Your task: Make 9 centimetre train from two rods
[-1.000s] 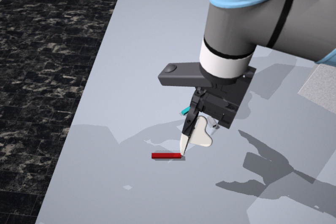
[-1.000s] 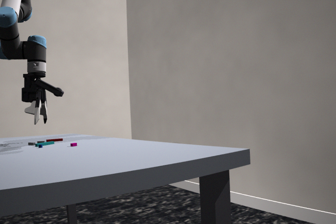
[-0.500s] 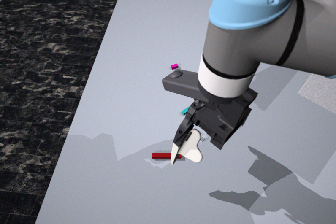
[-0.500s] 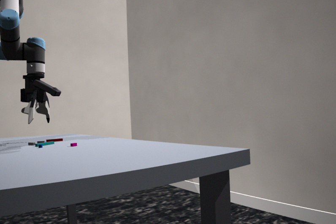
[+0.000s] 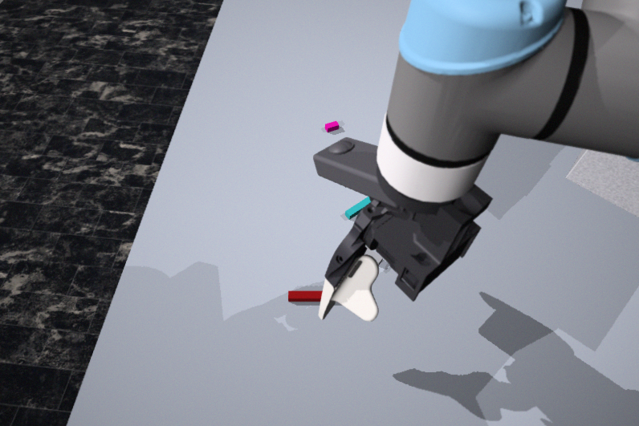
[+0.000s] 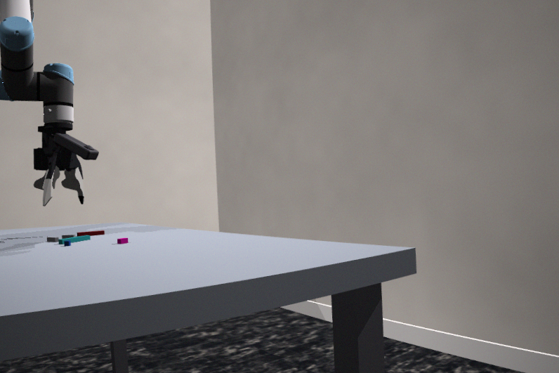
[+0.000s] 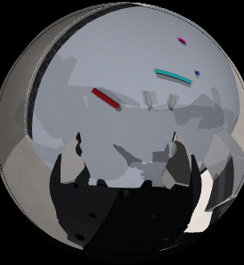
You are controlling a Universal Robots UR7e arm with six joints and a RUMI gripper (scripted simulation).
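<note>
No rods joined yet.
Pincer (image 6: 63, 199) wide open, empty, above bench (image 6: 225, 269); red rod (image 5: 304, 295) and magenta rod (image 5: 331, 126) well apart.

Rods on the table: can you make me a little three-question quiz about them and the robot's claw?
1. True or false: the gripper is shut on the red rod.
2. Which rod lies farthest from the others? A) the turquoise rod B) the magenta rod C) one of the two grey rods
3. Fill in: to make nine, the red rod needs the ____ rod.

Key
1. False. The gripper hangs open above the table, holding nothing.
2. B. It sits apart, beyond the turquoise rod and the blue rod.
3. Magenta: seven plus two makes nine.
</note>
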